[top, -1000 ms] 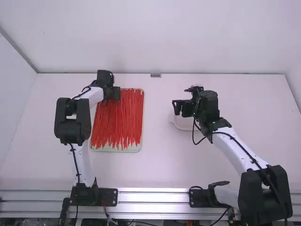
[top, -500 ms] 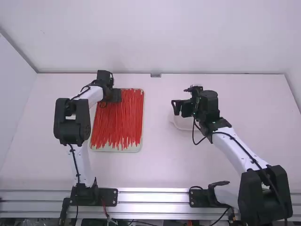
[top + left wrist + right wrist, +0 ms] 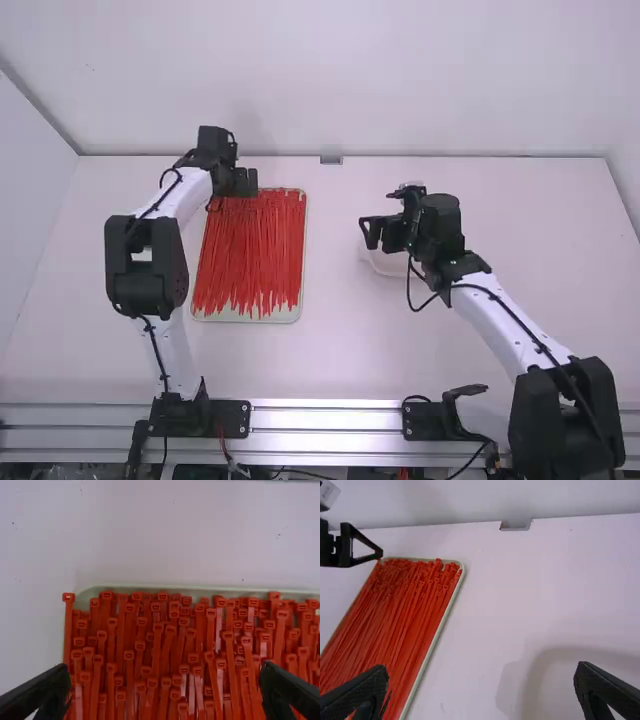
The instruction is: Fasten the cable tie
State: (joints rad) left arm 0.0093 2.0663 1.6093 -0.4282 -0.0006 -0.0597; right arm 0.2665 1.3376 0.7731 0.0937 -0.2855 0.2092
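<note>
A pile of red cable ties (image 3: 250, 255) lies on a pale tray (image 3: 245, 316) left of the table's middle. My left gripper (image 3: 233, 184) hovers at the tray's far end, open, its fingers (image 3: 42, 692) spread wide over the tie heads (image 3: 170, 645) with nothing between them. My right gripper (image 3: 388, 232) hangs open to the right of the tray, above a white dish, and holds nothing. In the right wrist view the cable ties (image 3: 400, 625) and the left gripper (image 3: 350, 547) lie to the left.
A small grey bracket (image 3: 331, 158) sits at the table's far edge, where the white back wall begins. A white dish lies on the table under the right gripper. Bare table stretches between the tray and the right arm.
My left gripper has pulled back a little toward the tray's far end and lifted. The right gripper has drifted slightly left.
</note>
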